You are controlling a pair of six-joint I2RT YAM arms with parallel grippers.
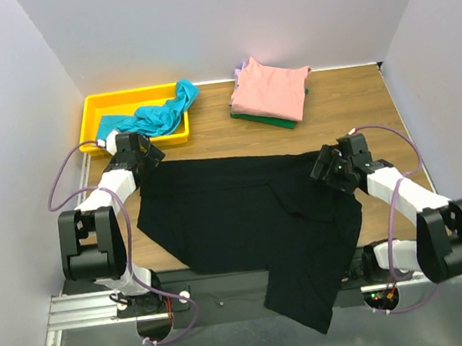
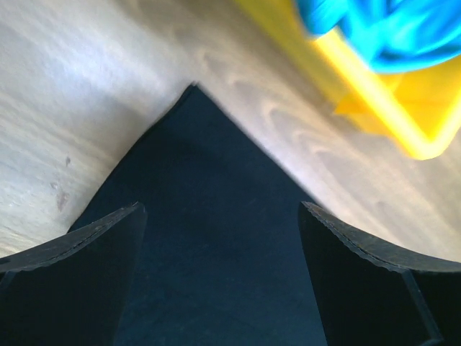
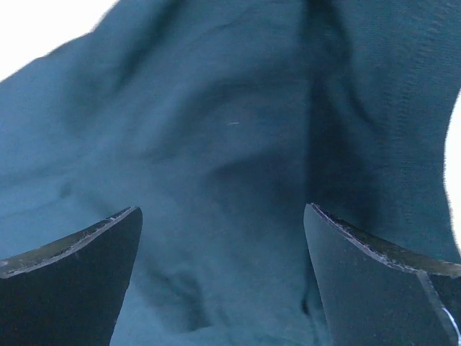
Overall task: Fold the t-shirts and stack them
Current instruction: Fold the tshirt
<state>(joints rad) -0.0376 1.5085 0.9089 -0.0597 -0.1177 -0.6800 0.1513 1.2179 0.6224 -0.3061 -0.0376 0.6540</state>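
Black t-shirt [image 1: 236,214] lies spread flat across the near half of the desk [image 1: 348,99], its lower part hanging over the near edge at centre-right. The left arm reaches forward along the left edge with its elbow folded back. The left gripper [image 1: 152,159] is angled down over the shirt's far-left corner. In the wrist view its fingers [image 2: 101,245] stand wide apart above that pointed corner, with nothing pinched between them. The right arm reaches inward from the near-right corner, and the right gripper [image 1: 325,168] is tilted down at the shirt's far-right corner. Its fingers [image 3: 72,259] are likewise spread, with rumpled dark cloth filling the view beneath them; contact cannot be confirmed. The yellow bin [image 1: 120,94] sits at the far-left corner, and a teal t-shirt [image 1: 152,115] is bunched in it and draped over its right rim. At the far edge, right of centre, a folded salmon-pink t-shirt [image 1: 271,88] rests on a green one [image 1: 271,120]. A lavender edge [image 1: 238,72] shows behind them.
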